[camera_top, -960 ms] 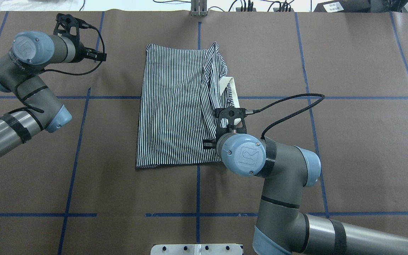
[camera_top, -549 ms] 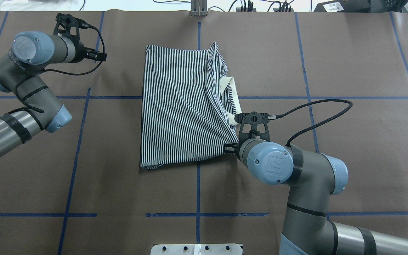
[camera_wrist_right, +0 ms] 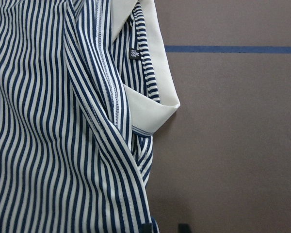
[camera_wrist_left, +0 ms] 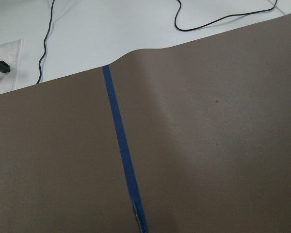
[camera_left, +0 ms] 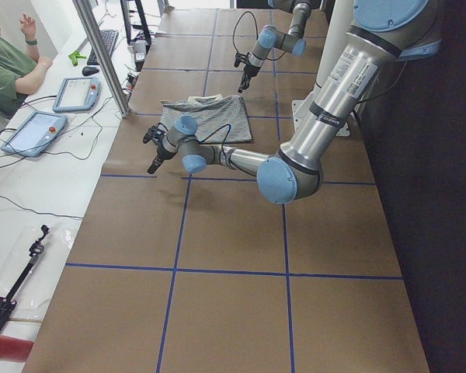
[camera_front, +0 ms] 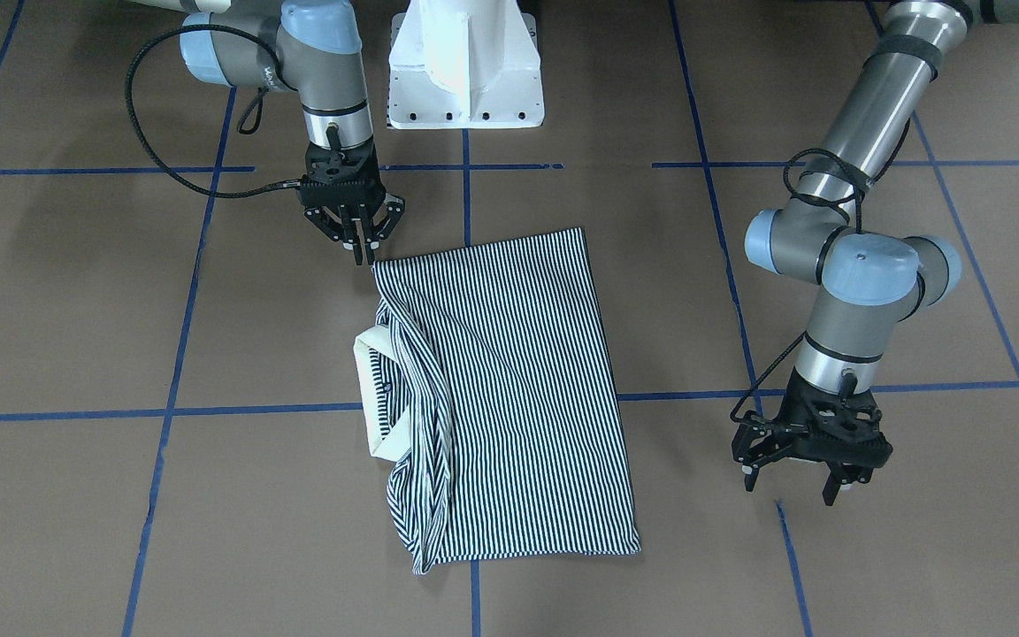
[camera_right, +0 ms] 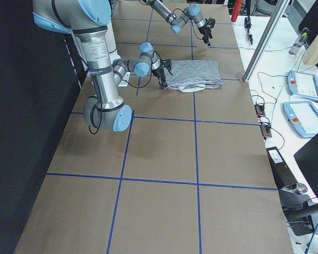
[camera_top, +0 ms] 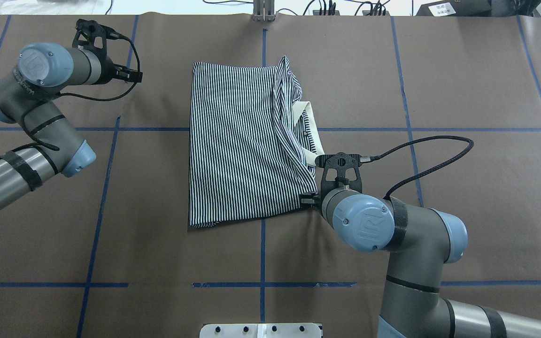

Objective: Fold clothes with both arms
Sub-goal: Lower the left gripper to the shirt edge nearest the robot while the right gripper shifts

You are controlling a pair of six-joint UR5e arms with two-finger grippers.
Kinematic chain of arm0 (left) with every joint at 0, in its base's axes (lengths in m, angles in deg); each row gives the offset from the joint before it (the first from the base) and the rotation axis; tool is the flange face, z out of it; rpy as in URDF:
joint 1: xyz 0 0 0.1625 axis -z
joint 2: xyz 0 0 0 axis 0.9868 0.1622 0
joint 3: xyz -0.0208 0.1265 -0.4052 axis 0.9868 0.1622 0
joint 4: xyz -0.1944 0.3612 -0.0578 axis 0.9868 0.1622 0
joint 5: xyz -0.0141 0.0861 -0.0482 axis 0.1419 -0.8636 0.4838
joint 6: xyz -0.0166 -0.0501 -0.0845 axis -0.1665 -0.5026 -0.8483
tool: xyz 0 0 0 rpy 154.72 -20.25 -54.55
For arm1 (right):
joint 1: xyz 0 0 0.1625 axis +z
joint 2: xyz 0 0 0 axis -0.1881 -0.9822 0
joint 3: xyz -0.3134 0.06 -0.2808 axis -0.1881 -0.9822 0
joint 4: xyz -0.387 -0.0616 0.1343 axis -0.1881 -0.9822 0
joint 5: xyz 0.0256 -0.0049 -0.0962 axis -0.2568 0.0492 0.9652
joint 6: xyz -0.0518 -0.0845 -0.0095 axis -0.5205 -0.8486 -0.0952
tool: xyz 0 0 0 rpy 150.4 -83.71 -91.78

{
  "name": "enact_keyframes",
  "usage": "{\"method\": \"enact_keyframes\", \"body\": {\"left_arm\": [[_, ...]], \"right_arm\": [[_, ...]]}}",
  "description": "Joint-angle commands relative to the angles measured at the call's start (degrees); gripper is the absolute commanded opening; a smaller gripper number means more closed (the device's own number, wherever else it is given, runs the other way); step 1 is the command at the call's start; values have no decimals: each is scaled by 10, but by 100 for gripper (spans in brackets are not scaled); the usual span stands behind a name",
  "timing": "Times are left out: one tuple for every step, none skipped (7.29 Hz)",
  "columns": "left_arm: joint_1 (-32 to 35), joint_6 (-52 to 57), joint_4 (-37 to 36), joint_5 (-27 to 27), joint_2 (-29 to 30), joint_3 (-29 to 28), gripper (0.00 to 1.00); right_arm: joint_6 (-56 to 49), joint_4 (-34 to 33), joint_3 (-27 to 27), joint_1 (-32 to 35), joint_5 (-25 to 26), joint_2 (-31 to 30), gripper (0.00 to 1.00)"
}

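Dragged toward 3 o'clock across the table (camera_top: 463, 94), the shirt (camera_top: 237, 141) now lies folded at the middle, a little askew. The right arm (camera_top: 416, 281) reaches its 4 o'clock corner, where the right gripper (camera_front: 359, 252) is letting go of the fabric. The left arm (camera_top: 17, 164) hangs at 10 o'clock, well apart, with the left gripper (camera_front: 788, 491) spread wide. The cream collar (camera_wrist_right: 155, 109) pokes out at the shirt's 3 o'clock edge.
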Motion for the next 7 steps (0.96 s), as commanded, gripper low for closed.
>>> {"method": "enact_keyframes", "body": {"left_arm": [[-2,-3,-1,3,0,18,100],[-2,-33,-7,38,-5,45,100],[-2,-82,-9,82,-26,93,100],[-4,-126,-17,98,-50,147,100],[-49,-188,-30,97,-80,213,100],[-96,-260,-54,89,-106,283,100],[-151,-323,-74,56,-141,347,100]], "right_arm": [[-7,5,38,15,-31,-1,100],[-4,6,64,21,-41,-5,100],[3,50,70,23,-41,-26,100],[16,140,70,24,-51,-65,100],[44,171,70,26,-58,-83,100],[68,172,70,26,-55,-83,100],[70,172,70,27,-54,-82,100]]}}
